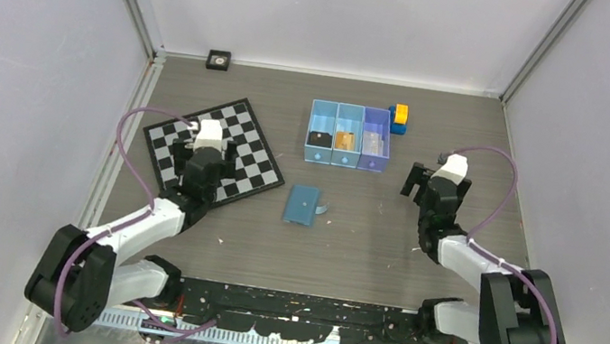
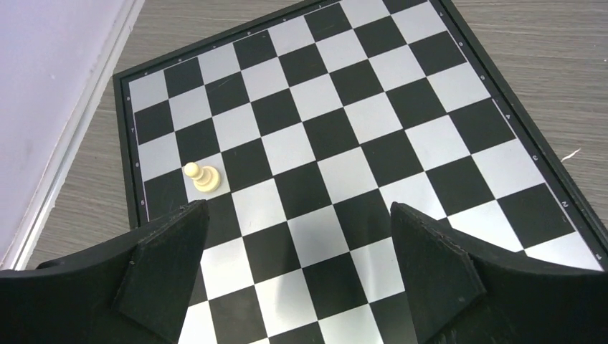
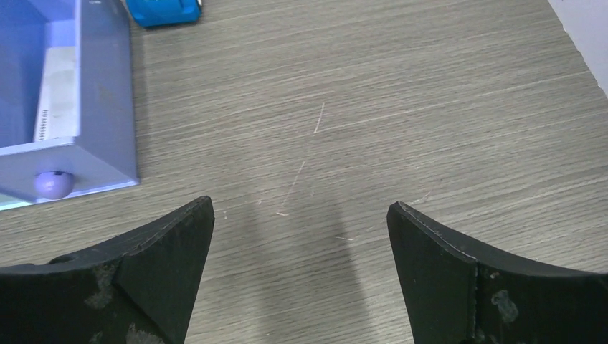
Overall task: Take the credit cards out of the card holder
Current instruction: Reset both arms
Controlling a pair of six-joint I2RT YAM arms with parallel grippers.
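The blue card holder (image 1: 303,205) lies folded on the table between the arms, snap button up and a small flap at its right edge. No card shows from it. A pale whitish flat card (image 3: 57,93) lies in the blue tray's right compartment (image 1: 372,141). A tan-brown card-like thing (image 1: 344,140) lies in the middle compartment. My left gripper (image 1: 210,150) is open and empty over the chessboard (image 2: 337,143), left of the holder. My right gripper (image 1: 438,185) is open and empty above bare table (image 3: 301,236), right of the holder and just right of the tray.
The three-compartment blue tray (image 1: 345,158) stands behind the holder, and its lilac wall (image 3: 107,93) shows in the right wrist view. Yellow-and-blue blocks (image 1: 399,118) sit at its far right corner. A white pawn (image 2: 201,177) stands on the chessboard (image 1: 242,140). Walls enclose the table.
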